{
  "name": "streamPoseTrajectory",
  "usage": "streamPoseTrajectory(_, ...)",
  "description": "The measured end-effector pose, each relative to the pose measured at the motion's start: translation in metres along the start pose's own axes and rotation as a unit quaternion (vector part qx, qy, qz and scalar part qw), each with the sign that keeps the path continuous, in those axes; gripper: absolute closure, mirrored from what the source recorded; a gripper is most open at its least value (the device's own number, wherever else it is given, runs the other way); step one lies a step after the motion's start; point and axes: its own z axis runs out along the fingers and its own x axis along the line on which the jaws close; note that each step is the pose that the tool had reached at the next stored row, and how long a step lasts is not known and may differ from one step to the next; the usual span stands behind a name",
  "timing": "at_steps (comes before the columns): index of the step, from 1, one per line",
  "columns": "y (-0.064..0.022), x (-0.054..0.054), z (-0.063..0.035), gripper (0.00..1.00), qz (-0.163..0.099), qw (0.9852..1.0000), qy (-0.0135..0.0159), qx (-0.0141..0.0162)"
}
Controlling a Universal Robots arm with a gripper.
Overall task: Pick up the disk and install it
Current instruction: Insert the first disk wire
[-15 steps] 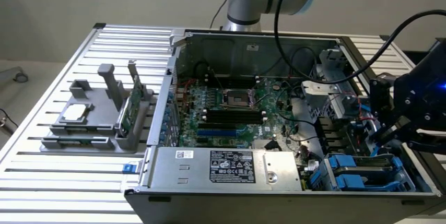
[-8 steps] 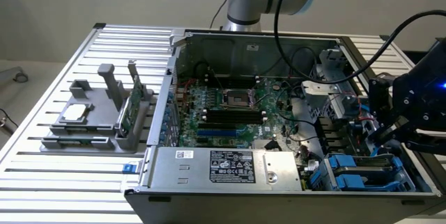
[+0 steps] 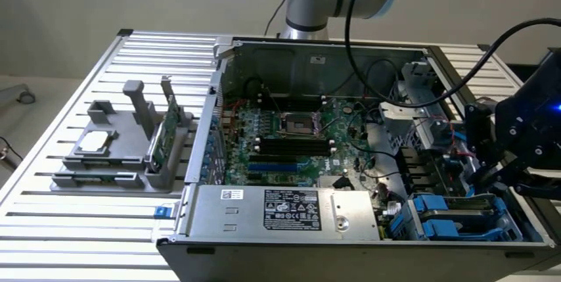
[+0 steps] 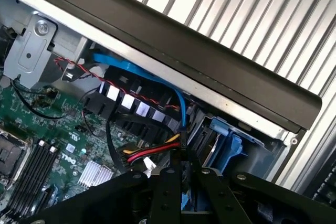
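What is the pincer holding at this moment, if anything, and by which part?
Cannot be told. The pincer hangs close above the blue-railed disk in the computer case, but no hold on it shows clearly.

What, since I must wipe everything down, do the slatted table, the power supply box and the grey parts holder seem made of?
Slatted table: bare metal, probably aluminium, satin silver with grooves. Power supply box: unpainted sheet metal, dull grey, folded edges. Grey parts holder: likely plastic, matte, blocky moulded or printed shapes.
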Motion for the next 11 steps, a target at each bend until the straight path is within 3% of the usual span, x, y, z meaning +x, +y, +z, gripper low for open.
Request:
streamPoseTrajectory(2,0.0000,0.0000,0.0000,0.83,0.004,1.0000,-0.0075,0.0036)
streamPoseTrajectory(4,0.0000,0.0000,0.0001,0.83,0.011,0.9999,-0.0115,0.0053)
streamPoseTrajectory(7,0.0000,0.0000,0.0001,0.83,0.025,0.9996,-0.0145,0.0062)
streamPoseTrajectory(11,0.0000,0.0000,0.0001,0.83,0.050,0.9986,-0.0161,0.0060)
